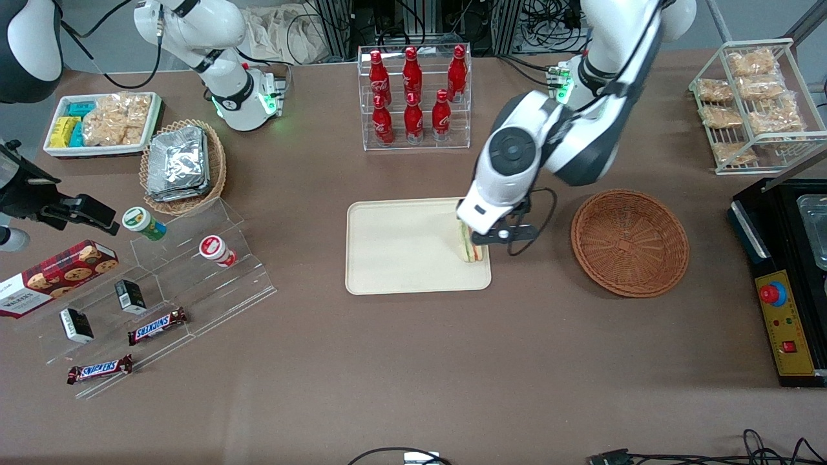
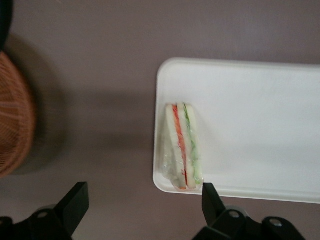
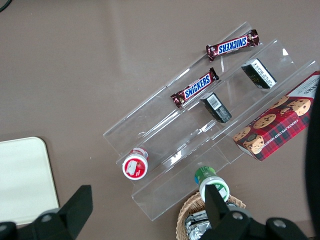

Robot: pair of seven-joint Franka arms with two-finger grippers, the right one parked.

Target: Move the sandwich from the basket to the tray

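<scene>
You have the tray (image 1: pixel 407 248) mid-worktop, with the sandwich (image 1: pixel 471 248) lying on it at the edge nearest the basket (image 1: pixel 630 242). Your end effector (image 1: pixel 494 234) hovers high above the sandwich's end of the tray, its fingers (image 2: pixel 212 200) spread wide and gripping nothing. The basket sits apart, toward the working arm's end.

In the front view, at mid-frame, we lose the upper part of the sandwich (image 1: pixel 472 250) under the gripper (image 1: pixel 486 237), whose fingertips are hidden by its own body. The arm also covers the tray's (image 1: pixel 400 248) upper right corner. In the wrist view, the basket (image 2: pixel 12 131) is cut off by the frame's edge.
</scene>
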